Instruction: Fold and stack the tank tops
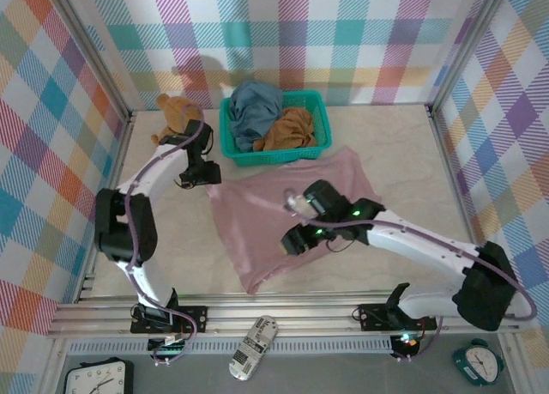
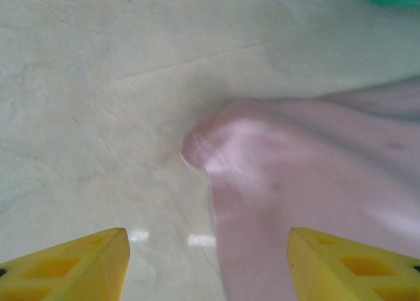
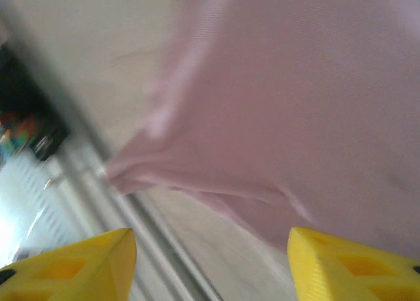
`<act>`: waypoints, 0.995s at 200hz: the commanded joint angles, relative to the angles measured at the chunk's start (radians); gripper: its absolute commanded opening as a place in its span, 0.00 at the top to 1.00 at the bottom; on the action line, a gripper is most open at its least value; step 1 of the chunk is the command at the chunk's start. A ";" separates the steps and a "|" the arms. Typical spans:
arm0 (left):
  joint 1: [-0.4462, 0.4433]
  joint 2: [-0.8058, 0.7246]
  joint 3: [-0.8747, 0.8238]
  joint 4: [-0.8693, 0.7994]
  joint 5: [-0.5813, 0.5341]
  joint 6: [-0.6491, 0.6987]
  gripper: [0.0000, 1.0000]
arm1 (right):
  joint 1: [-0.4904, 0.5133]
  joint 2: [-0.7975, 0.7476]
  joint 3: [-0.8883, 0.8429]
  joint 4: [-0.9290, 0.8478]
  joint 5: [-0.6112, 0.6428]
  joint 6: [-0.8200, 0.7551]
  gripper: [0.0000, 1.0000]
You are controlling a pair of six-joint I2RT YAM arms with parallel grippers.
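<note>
**Cloth.** The pink tank top [image 1: 249, 231] lies spread on the table [image 1: 395, 145] just in front of the basket [image 1: 274, 158], mostly flat with soft wrinkles. The blue tank top [image 1: 253, 106] and brown tank top [image 1: 290, 130] sit crumpled inside the basket, touching each other.

**Handling, judged.**
- Thin knit fabric: light, limp, no stiffness.
- It will sag and drape from any pinch point and drag across the table rather than slide as a sheet.
- Not fragile. A single-layer pinch may slip.
- Best holds look like the edges and corners: a shoulder strap or the hem corners, taken in pairs so the fold line stays straight.
- A pinch mid-panel would only bunch it.

**Left fingers** [image 2: 79, 268]
- Spread wide, nothing between them.
- In the wrist view they hover on either side of the cloth's edge, with a rounded pink corner or strap [image 2: 295, 176] just ahead and to the right.
- From above, they [image 1: 199, 175] sit at the far left corner of the pink top, near the basket.
- Whether they touch the cloth: they do not.

**Right fingers** [image 3: 72, 268]
- Also well apart and empty.
- Below them is the near edge of the pink cloth [image 3: 295, 104], with a pointed corner close to the table's front rail.
- From above, they [image 1: 296, 238] hang over the middle of the garment.
</note>
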 commanded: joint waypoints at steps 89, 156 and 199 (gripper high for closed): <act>-0.324 -0.188 -0.414 0.136 0.393 -0.363 0.46 | -0.238 0.023 -0.241 -0.068 0.322 0.442 0.61; -0.338 -0.091 -0.520 0.202 0.362 -0.307 0.65 | -0.291 0.153 -0.233 0.096 0.303 0.379 0.60; -0.332 -0.021 -0.511 0.156 0.282 -0.253 0.71 | -0.293 0.188 -0.220 0.074 0.329 0.347 0.82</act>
